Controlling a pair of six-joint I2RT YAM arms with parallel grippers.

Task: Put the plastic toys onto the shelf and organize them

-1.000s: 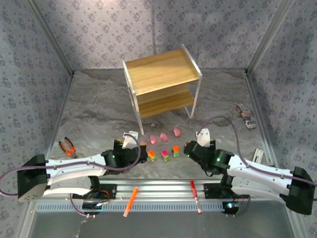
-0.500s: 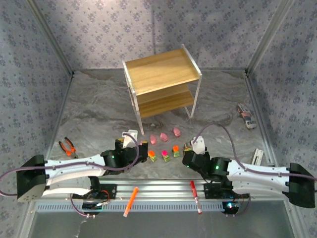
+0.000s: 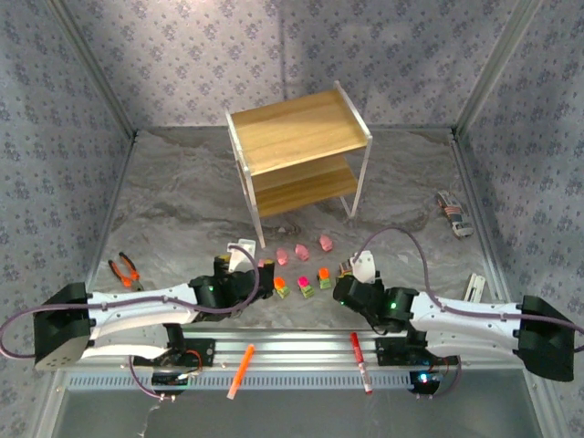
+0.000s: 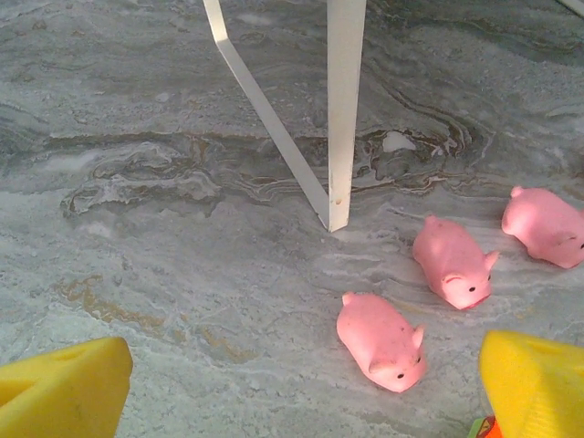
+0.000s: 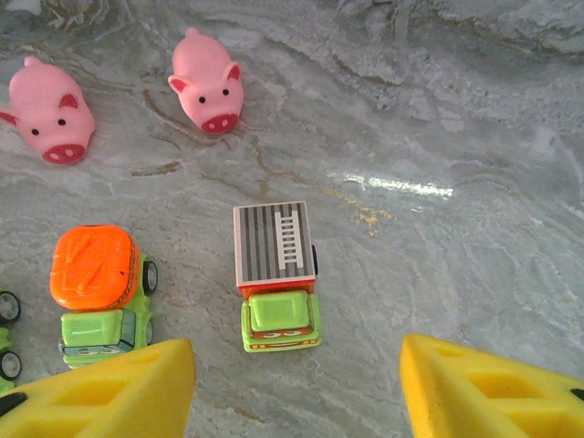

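Overhead, the shelf (image 3: 297,137) stands at 12 o'clock on the marbled table (image 3: 182,201). It has two light wooden tiers on thin white legs, and both tiers are bare. The toys lie on the table toward 6 o'clock from it, clustered between the two arms. There's a slanted row of pink pigs (image 3: 301,251), and nearer the arms the little trucks (image 3: 307,291), bright tops over green bases.

On the left wrist view, the left gripper (image 4: 306,365) is spread wide, its yellow fingers (image 4: 64,388) low at 7 and 5 o'clock with nothing between them. Three glossy pink pigs show here, with stubby ears and black dot eyes. The nearest pig (image 4: 380,340) sits at 5 o'clock from the white shelf leg (image 4: 342,109), and the others trail off toward 3 o'clock.

Over on the right wrist view, the right gripper (image 5: 297,365) is also parted and holding nothing. Just ahead of its gap sits the striped truck (image 5: 276,274), with a grey-and-white ladder roof and its lime cab facing the camera. At its 9 o'clock is the orange-topped truck (image 5: 99,292), black wheels showing. Two pigs sit at 10 and 11 o'clock, red snouts toward the lens.
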